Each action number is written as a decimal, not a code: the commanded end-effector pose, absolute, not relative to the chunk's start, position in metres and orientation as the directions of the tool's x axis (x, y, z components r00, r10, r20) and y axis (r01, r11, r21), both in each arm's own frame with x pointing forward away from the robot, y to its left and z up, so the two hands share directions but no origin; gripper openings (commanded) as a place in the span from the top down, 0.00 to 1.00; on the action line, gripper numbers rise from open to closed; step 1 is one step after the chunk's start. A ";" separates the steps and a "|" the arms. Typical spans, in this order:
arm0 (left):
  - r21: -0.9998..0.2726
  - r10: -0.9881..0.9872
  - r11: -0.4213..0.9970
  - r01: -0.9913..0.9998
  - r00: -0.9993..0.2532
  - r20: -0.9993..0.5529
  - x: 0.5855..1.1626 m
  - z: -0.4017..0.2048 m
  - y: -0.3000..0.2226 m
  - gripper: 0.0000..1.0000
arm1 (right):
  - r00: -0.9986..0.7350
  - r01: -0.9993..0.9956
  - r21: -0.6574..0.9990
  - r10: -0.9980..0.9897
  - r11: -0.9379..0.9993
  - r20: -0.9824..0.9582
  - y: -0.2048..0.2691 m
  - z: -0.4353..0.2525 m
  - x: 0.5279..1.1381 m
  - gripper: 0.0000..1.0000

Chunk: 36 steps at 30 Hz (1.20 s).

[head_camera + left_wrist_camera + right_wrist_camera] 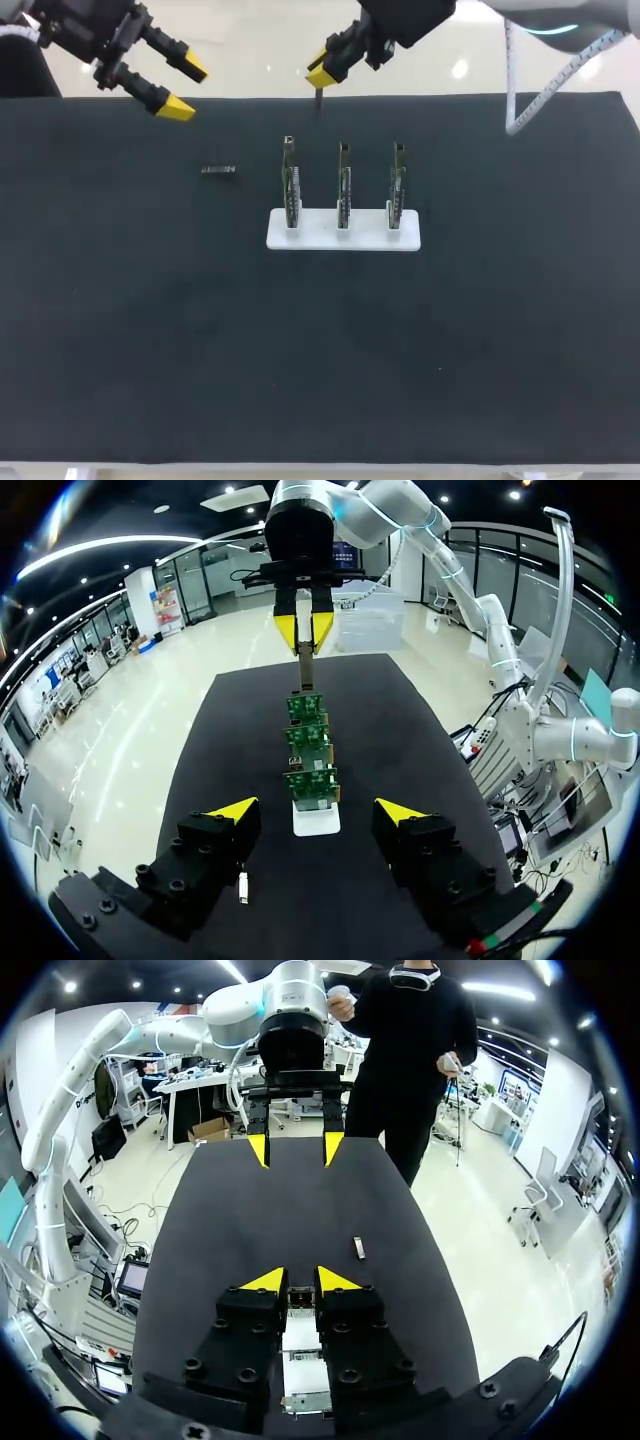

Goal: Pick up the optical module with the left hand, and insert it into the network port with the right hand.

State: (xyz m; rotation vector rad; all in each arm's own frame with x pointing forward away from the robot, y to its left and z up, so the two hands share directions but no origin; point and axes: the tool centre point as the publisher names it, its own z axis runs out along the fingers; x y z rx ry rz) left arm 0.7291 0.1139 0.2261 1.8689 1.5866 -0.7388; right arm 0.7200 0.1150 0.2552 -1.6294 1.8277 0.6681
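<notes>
We have finished the pickup: another module lies on the mat, left of the boards. Our left gripper hovers near it, fingers apart. Our right gripper pinches a thin dark piece. Next, we judge, the right gripper must insert its module into a board's network port.

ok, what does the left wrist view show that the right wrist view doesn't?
Left wrist only: the three boards face-on in a row on the white base, ahead of the open left gripper. Right wrist only: the row from above, mostly hidden under the right gripper. Both: an optical module lying on the black table, off to the side of the row, touched by neither gripper; each view also shows the other arm's gripper across the table.
</notes>
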 end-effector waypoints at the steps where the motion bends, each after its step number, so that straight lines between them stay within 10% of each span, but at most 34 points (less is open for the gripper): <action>1: 0.071 0.674 -0.131 0.989 0.142 -0.725 0.730 0.226 0.113 0.00 | -0.071 -0.993 -0.018 -0.693 0.120 -0.718 0.115 0.255 0.721 1.00; 36: 0.071 0.674 -0.131 0.989 0.142 -0.725 0.730 0.226 0.113 0.00 | 0.037 -0.999 -0.012 -0.677 -0.041 -0.735 0.088 0.194 0.748 1.00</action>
